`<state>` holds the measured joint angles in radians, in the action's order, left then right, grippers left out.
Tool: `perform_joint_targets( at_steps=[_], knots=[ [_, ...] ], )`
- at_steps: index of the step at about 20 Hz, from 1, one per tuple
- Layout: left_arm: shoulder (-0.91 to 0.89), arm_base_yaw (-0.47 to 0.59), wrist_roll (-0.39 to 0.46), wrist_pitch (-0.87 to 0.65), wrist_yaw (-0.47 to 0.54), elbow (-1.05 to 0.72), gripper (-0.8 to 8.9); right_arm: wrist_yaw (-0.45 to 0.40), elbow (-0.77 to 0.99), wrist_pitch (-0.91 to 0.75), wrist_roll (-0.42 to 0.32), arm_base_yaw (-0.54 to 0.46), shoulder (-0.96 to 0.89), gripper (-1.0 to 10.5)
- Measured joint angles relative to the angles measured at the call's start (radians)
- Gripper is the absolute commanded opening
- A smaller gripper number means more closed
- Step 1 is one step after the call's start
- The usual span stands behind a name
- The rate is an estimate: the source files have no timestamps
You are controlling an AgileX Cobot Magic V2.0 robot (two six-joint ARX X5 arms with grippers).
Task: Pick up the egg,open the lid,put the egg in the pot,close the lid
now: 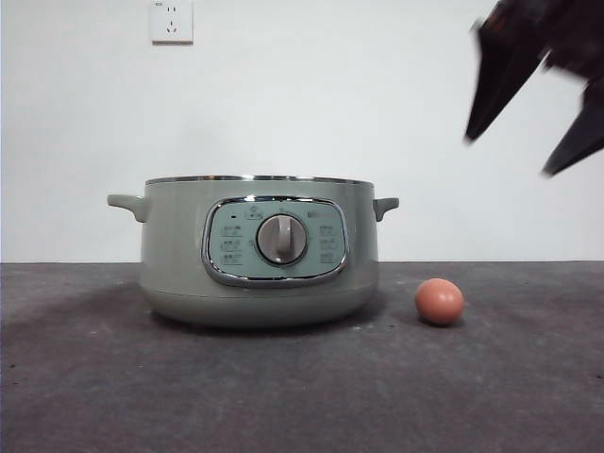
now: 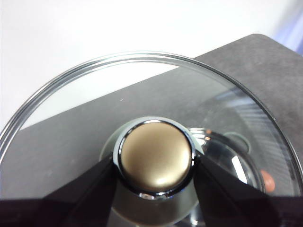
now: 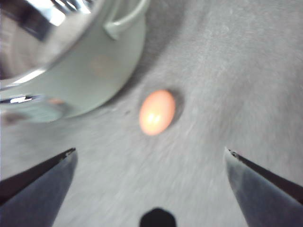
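The pale green pot [image 1: 255, 283] stands on the dark table with its silver dial [image 1: 282, 239] facing me and no lid on it. The brown-orange egg [image 1: 440, 301] lies on the table just right of the pot. My right gripper [image 1: 508, 156] hangs open high above the egg. In its wrist view the egg [image 3: 157, 112] lies ahead of the open jaws of the right gripper [image 3: 150, 156], beside the pot [image 3: 94, 71]. My left gripper [image 2: 155, 161] is shut on the knob [image 2: 155, 156] of the glass lid [image 2: 142, 90], held up in the air out of the front view.
A white wall with a power socket [image 1: 171, 21] stands behind the table. The dark grey table top [image 1: 302, 387] stretches in front of the pot and around the egg. Its far edge [image 2: 265, 40] shows through and past the lid.
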<state>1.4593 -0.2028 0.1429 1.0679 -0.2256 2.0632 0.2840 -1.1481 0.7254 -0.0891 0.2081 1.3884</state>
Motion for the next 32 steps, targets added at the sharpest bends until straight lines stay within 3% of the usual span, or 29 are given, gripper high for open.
perform_joint_targets(
  at_steps=[2, 9, 18, 20, 23, 30, 32],
  knots=[
    [-0.039, 0.022, 0.01, 0.062, -0.002, 0.0, -0.08, -0.071, 0.0, -0.067, 0.008, 0.046, 0.083, 5.9],
    [-0.179, 0.03, 0.014, 0.175, -0.002, 0.0, -0.08, -0.155, 0.0, -0.217, 0.048, 0.129, 0.301, 5.9],
    [-0.263, 0.017, 0.014, 0.264, -0.006, 0.0, -0.08, -0.183, 0.0, -0.278, 0.085, 0.138, 0.415, 5.8],
    [-0.264, 0.004, 0.014, 0.264, -0.006, 0.0, -0.08, -0.183, 0.0, -0.278, 0.096, 0.139, 0.426, 4.5],
    [-0.258, -0.005, 0.014, 0.264, -0.011, 0.0, -0.08, -0.183, 0.0, -0.282, 0.102, 0.142, 0.427, 4.0],
    [-0.248, -0.005, 0.014, 0.264, -0.01, 0.0, -0.08, -0.179, -0.001, -0.299, 0.131, 0.144, 0.427, -0.2],
    [-0.248, -0.005, 0.014, 0.264, -0.01, 0.0, -0.08, -0.179, -0.001, -0.299, 0.131, 0.144, 0.427, -0.2]
  ],
)
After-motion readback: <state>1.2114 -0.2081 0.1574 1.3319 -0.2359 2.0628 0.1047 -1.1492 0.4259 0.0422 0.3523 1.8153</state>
